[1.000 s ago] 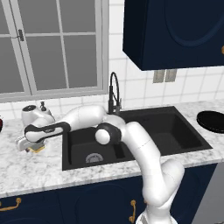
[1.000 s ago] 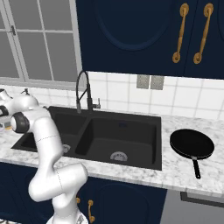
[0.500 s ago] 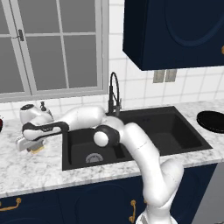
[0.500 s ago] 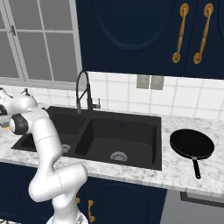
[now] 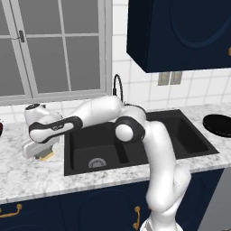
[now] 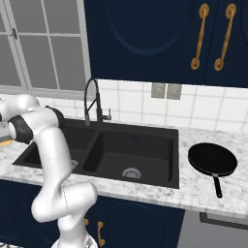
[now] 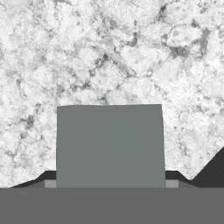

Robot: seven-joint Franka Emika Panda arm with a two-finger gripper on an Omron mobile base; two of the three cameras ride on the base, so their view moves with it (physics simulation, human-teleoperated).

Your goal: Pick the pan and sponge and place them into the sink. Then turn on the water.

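Observation:
The sponge (image 7: 109, 144), yellow with a grey-green top, is held just above the marble counter left of the sink (image 5: 180, 135). My gripper (image 7: 111, 181) reaches down over it, and the finger pads (image 7: 50, 183) press against both its sides. From the left base view the yellow edge of the sponge (image 5: 46, 157) peeks out under the gripper (image 5: 43, 153). In the right base view the sponge (image 6: 5, 141) sits at the far left edge. The black pan (image 6: 212, 160) rests on the counter right of the sink (image 6: 131, 150), also seen as the pan (image 5: 219, 125) at the right edge.
A black arched faucet (image 5: 118, 85) stands behind the sink, between the basins. Round silver drains (image 6: 131, 173) sit in the basins. The window is behind the left counter; navy cabinets hang above the right side. No water stream is visible.
The hand has lifted the sponge and moved a little to the right; the pan and the sink stay as they were.

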